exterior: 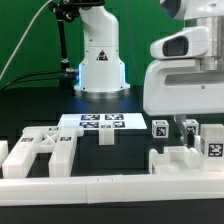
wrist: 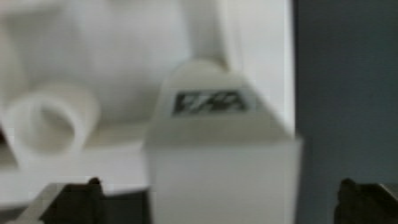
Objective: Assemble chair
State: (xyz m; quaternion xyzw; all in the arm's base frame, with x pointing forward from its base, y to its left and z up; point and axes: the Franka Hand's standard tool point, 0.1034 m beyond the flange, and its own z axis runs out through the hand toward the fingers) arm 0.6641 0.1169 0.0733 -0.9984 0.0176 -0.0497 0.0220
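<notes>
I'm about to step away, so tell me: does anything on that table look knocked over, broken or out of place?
Nothing stands out. The white chair parts lie loose around the marker board with no visible damage, and the open hand straddles one tagged part without gripping it.

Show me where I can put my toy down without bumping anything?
The biggest bare patch of table lies between the marker board and the low white wall, holding only one small white block. A thinner strip runs between the marker board and the robot base. The exterior view's right is crowded: the gripper hangs over chair parts there.
</notes>
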